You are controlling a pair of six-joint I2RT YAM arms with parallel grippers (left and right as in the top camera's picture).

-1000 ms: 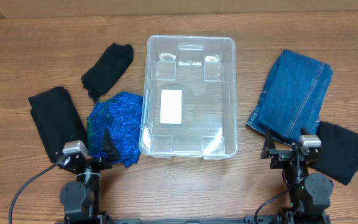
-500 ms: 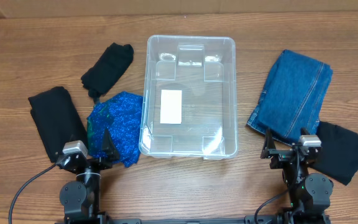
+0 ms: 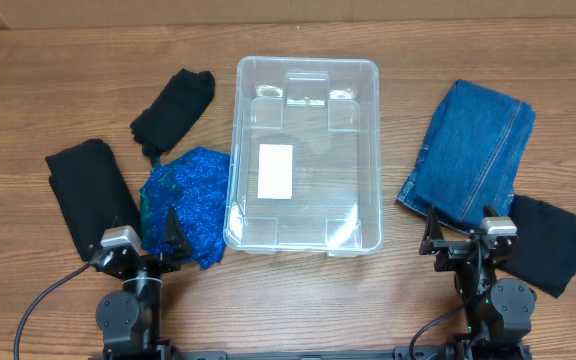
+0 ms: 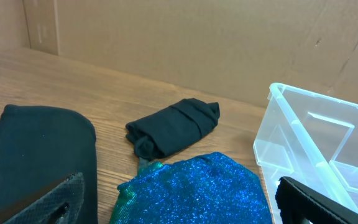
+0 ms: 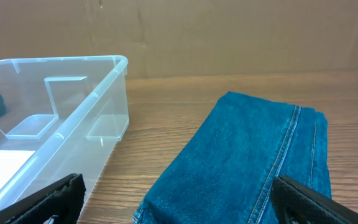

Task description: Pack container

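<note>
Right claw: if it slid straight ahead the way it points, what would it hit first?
Probably the back wall, passing above the folded blue jeans lying directly ahead of the right claw; the container sits off to the left.

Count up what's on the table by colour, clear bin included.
Black garments: 3
Sparkly blue fabric: 1
Blue denim jeans: 1
Clear container: 1
Total: 6
</note>
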